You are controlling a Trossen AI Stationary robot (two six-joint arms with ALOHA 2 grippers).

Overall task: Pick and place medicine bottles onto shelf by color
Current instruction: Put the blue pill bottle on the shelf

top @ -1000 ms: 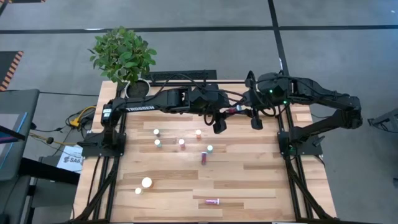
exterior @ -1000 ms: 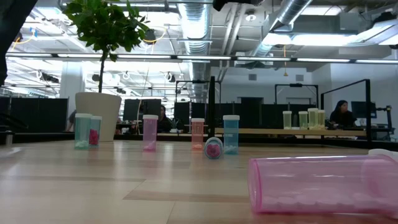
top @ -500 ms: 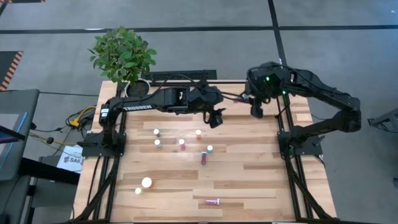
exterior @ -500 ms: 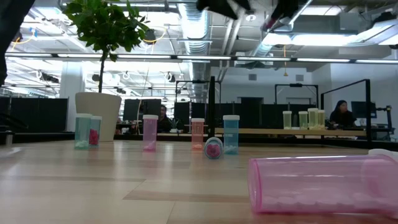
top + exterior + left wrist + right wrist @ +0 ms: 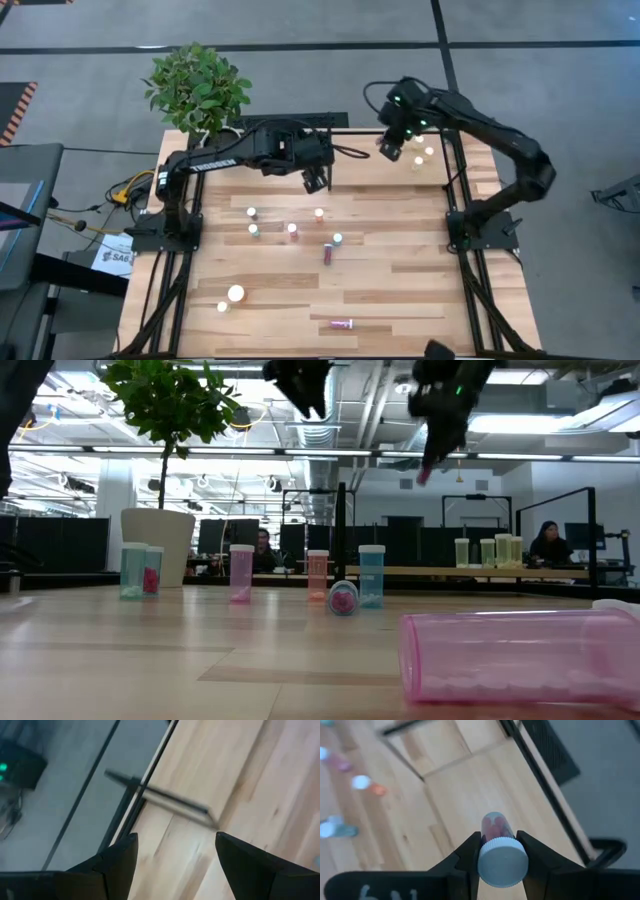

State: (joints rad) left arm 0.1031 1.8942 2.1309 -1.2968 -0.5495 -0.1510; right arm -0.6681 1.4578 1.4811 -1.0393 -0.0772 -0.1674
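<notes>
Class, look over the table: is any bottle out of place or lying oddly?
Yes. Two pink bottles lie on their sides: one near the front edge and one mid-table, while the rest stand upright.

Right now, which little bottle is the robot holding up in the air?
The pink bottle with a white cap, pinched in the right hand above the shelf. The other bottles rest on the table or the shelf.

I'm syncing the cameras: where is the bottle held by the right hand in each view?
High view: held bottle, far side, right of centre.
Low view: upper right of centre, pink end down.
Right wrist view: bottom centre, in the right hand.
Left wrist view: absent.
Landmark: standing orange bottle.
</notes>
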